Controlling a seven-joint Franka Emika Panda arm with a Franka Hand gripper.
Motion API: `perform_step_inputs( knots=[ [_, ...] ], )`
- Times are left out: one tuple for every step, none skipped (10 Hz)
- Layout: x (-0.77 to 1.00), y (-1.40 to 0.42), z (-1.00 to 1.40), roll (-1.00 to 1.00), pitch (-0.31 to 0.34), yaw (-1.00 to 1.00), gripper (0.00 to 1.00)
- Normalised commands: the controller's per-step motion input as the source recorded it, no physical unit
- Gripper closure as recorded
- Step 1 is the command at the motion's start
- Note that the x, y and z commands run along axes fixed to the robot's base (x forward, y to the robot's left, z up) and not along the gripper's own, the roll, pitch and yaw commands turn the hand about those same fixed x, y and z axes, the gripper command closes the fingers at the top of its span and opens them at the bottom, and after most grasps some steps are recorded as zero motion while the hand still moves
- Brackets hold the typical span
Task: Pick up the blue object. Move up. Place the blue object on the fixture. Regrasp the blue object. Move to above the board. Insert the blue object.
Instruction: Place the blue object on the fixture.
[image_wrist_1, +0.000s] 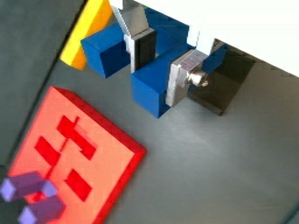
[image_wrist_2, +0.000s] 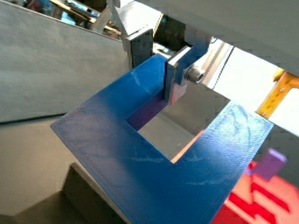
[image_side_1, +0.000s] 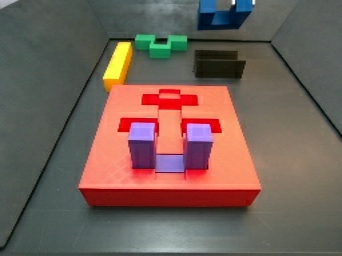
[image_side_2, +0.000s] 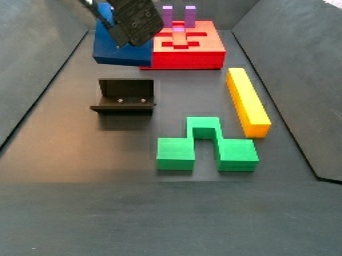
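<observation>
Filling almost the whole of a wrist view, the blue object (image_wrist_2: 176, 157) is the closest thing I see. It is a big U shape with two thick prongs. The gripper (image_wrist_2: 163, 59) is clamped on one prong, with a silver finger (image_wrist_2: 177, 74) pressed flat on each side of it. So the gripper is closed on the blue object and holds it up in the air.

In a side view I see the blue object (image_side_2: 118, 48) hanging above the floor, past the fixture (image_side_2: 123, 99) and not touching it. The gripper (image_side_2: 131, 20) covers the top of the blue piece there. The fixture is dark and has nothing in it.

Next to the blue object sits the board (image_side_2: 187, 47), big and red. A purple block (image_side_1: 163, 146) stands in it with two prongs up. I see red cut-out shapes in the board (image_side_1: 167, 150) in front of that block.

A long yellow bar (image_side_2: 247, 100) lies beside the fixture, and a green block (image_side_2: 205, 146) lies nearer to that side camera.

In a side view only the bottom of the blue object (image_side_1: 225, 13) shows at the top edge. A wrist view shows the yellow bar (image_wrist_1: 84, 37) behind the blue prongs (image_wrist_1: 146, 66) and the board (image_wrist_1: 76, 153) below.
</observation>
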Motion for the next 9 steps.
perform_step_inputs(
  knots=[
    [0.31,0.1,-0.17,-0.67,0.077,-0.01,1.0],
    [0.28,0.16,-0.25,-0.73,0.003,0.0,1.0],
    [0.23,0.19,-0.2,-0.76,0.0,0.0,1.0],
    [0.11,0.17,0.0,-0.56,0.009,0.0,1.0],
    [0.01,0.08,0.0,-0.15,0.011,0.0,1.0],
    [0.0,0.08,-0.1,0.0,0.131,0.0,1.0],
    [0.03,0.13,-0.18,0.0,0.22,0.0,1.0],
    [0.02,0.11,-0.22,0.07,0.231,0.0,1.0],
    [0.0,0.05,-0.15,0.16,0.243,0.0,1.0]
  ],
)
